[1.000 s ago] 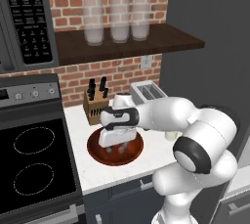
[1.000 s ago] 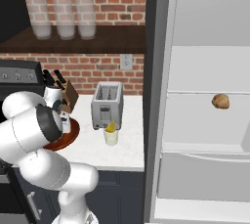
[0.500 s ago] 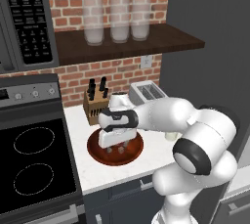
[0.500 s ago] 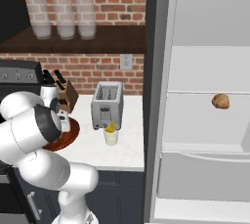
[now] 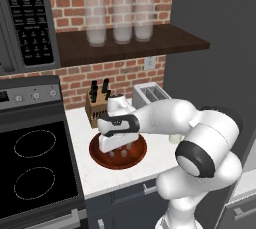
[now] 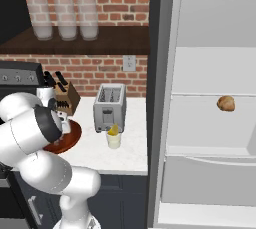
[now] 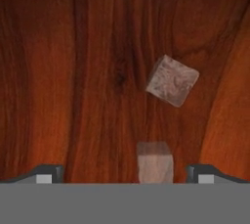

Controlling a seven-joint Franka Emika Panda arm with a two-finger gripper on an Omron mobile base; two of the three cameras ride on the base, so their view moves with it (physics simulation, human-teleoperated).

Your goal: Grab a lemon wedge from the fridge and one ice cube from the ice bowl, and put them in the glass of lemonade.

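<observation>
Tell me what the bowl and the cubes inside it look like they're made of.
The bowl looks like polished reddish-brown wood, with dark streaky grain showing. The cubes look like cloudy ice: pale, translucent, frosted faces, though glass or plastic can't be ruled out.

Ice bowl before knife block, left of toaster.

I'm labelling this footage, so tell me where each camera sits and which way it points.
Left base view: behind the arm's left, facing the counter; arm reaches over the round reddish-brown wooden bowl.
Right base view: behind its right, facing toaster, open fridge; shares the bowl.
Hand view: on the hand, looking into the bowl at a cloudy ice cube; open claw.
</observation>
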